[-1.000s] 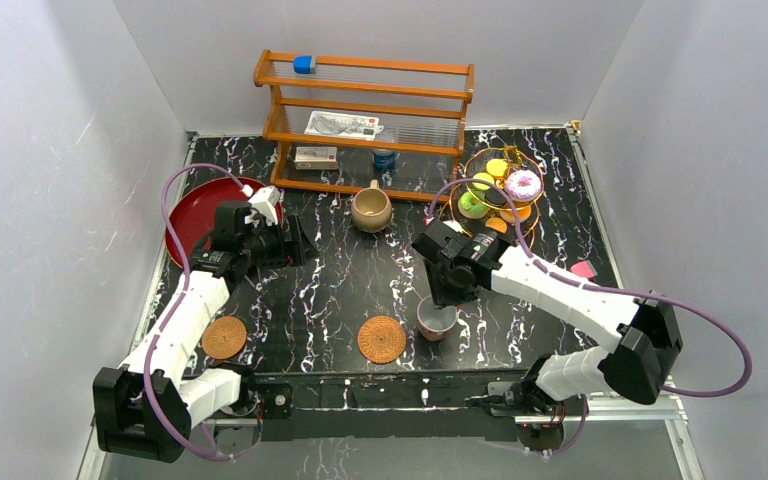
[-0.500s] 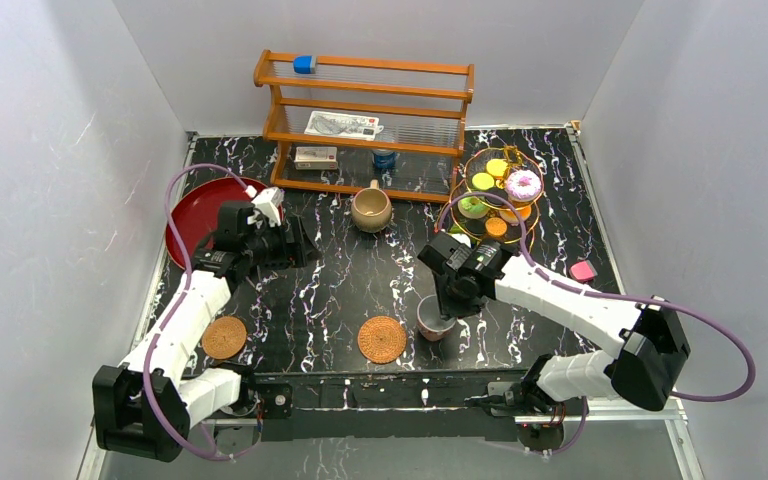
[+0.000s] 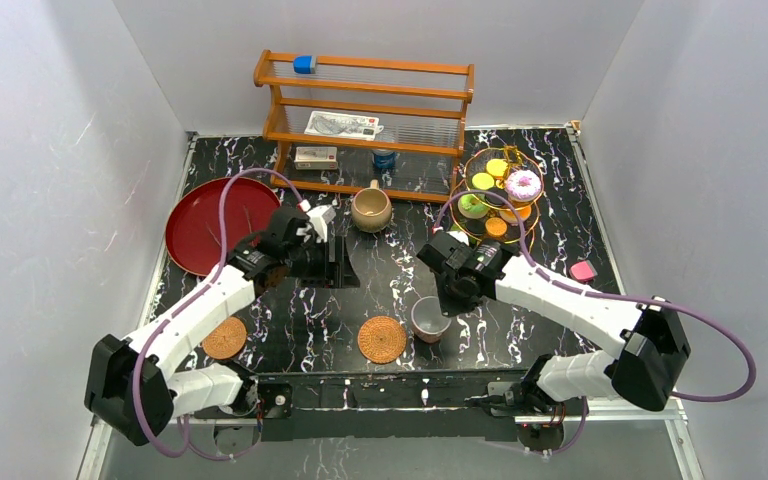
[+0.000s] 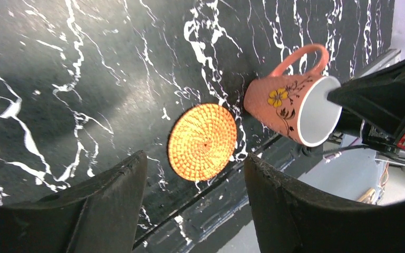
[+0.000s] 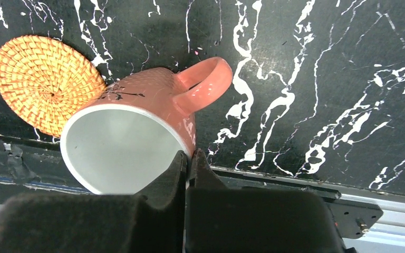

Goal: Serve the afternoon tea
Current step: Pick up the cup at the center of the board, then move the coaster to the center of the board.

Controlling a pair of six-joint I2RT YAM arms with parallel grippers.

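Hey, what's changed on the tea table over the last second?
The left gripper swung right, off the red plate toward the pink cup, jaws open. The right gripper came down on the pink cup and shut on its rim near the handle. The mug, coasters, tiered stand and plate stayed put.

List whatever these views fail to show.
- Pink cup underside: right wrist view, its own body hides whether it rests on the table.
- Box labels on the wooden rack: top view, too small.
- Tiered stand lower tier: top view, upper tier partly covers it.
- Small pink item: top view, too small to identify.
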